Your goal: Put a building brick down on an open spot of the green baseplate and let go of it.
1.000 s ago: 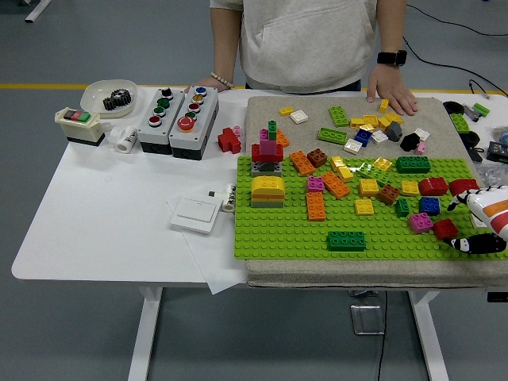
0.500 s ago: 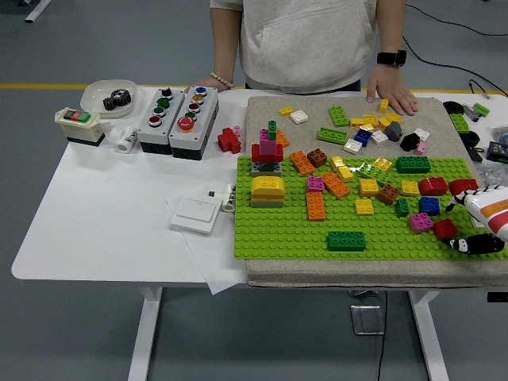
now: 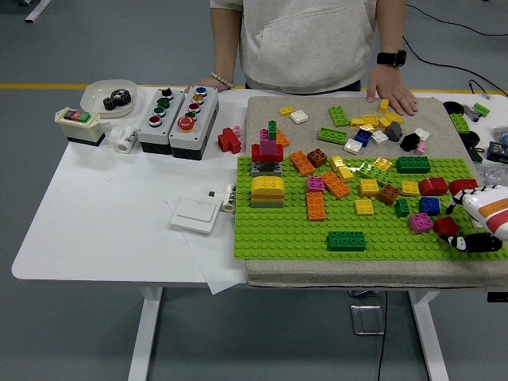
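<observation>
The green baseplate lies on a beige mat, with many bricks stuck across its upper half. My right hand reaches in from the right edge, over the plate's right end. Its fingers are spread: one black finger lies by a red brick, and the thumb lies low along the plate. A small red brick sits on the plate between them, touching the thumb's tip, with a pink brick just to its left. Nothing is gripped. The left arm is out of view.
Loose bricks lie on the mat behind the plate. A person stands at the far side, one hand on the mat, the other by the button boxes. A white switch plate lies left of the baseplate, whose lower left studs are bare.
My right hand has crept slightly left along the plate's right end, the thumb closing in on the small red brick. The person has not moved.
</observation>
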